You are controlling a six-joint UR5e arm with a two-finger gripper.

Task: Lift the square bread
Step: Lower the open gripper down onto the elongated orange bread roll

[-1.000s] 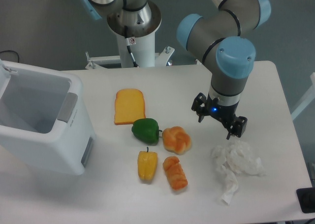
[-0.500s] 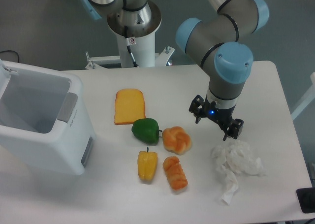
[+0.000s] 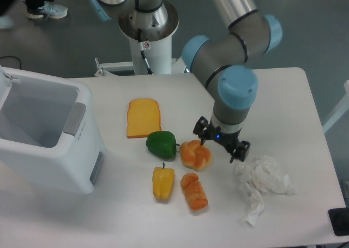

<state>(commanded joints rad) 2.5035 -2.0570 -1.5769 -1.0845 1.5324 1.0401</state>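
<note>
The square bread (image 3: 194,191) is an oblong orange-brown ridged roll lying on the white table (image 3: 283,101), just right of the yellow pepper (image 3: 163,183). My gripper (image 3: 220,146) hangs open above the table, up and to the right of the square bread, with its left finger close beside the round knotted bun (image 3: 196,154). Nothing is between the fingers.
A green pepper (image 3: 161,144) lies left of the bun, and a flat toast slice (image 3: 143,117) lies behind it. A crumpled white tissue (image 3: 260,183) sits at the right. A white bin (image 3: 43,131) stands at the left edge.
The gripper has moved left and slightly toward the front, from above the tissue to beside the knotted bun. It stays open. The objects have not moved.
</note>
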